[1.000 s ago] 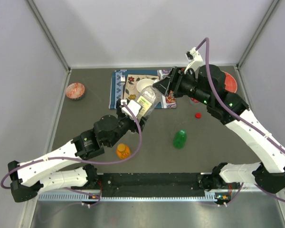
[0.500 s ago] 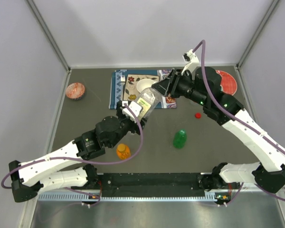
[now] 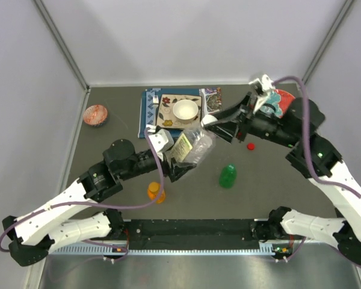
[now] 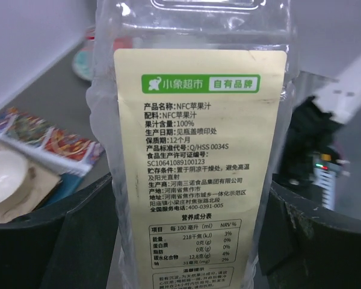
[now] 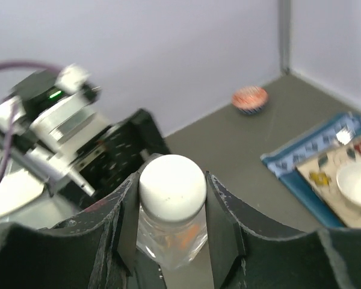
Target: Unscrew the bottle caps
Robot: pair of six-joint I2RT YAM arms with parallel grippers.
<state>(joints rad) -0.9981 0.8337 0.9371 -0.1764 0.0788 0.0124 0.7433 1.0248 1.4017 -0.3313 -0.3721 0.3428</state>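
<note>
White cap (image 5: 171, 185) clamped in right gripper (image 5: 172, 201); left gripper (image 4: 189, 241) clamped round clear bottle (image 4: 192, 72) beneath that cap, presumably bracing it against the unscrewing twist.

Overhead onto table (image 3: 259, 180); left wrist close on clear bottle (image 4: 198, 150), right on its white cap (image 5: 171, 186)

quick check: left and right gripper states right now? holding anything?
left gripper: closed on the large clear bottle, gripping its body.
right gripper: closed on the white cap on that bottle's neck.
</note>
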